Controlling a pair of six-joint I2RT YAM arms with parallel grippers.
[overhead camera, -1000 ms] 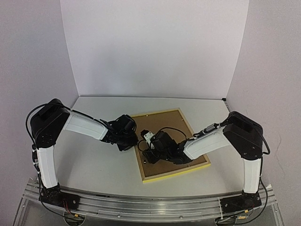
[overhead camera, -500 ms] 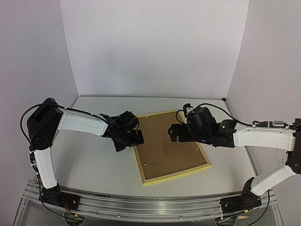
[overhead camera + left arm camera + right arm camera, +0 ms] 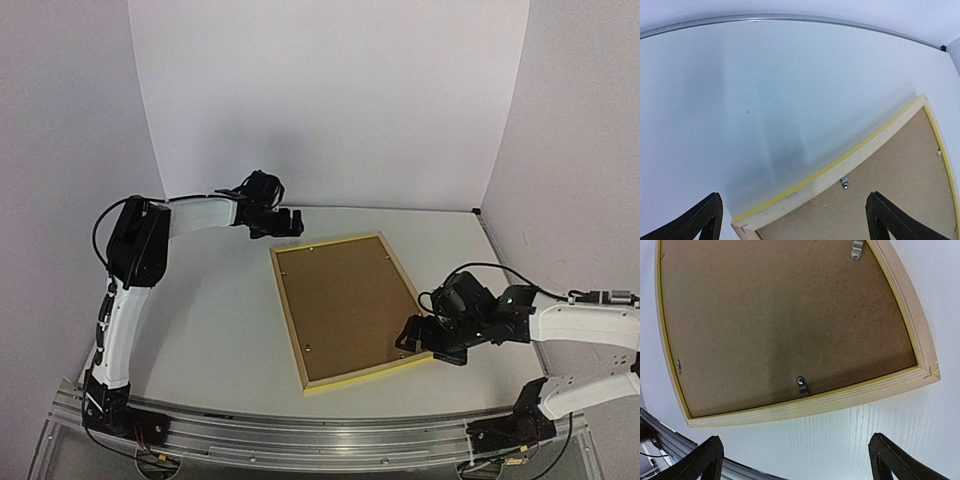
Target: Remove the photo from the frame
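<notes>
White table, frame face-down, jaws spread wide

I have the frame lying back-up on the table, a little right of the middle. Its long sides run from the near edge toward the far edge, with the near end swung toward the right edge. The backing board sits inside it. One clip sits on the near short side, another clip on the far short side. My left gripper is at the far edge, beyond the frame's far-left corner and apart from it. My right gripper is at the frame's near-right corner.
</notes>
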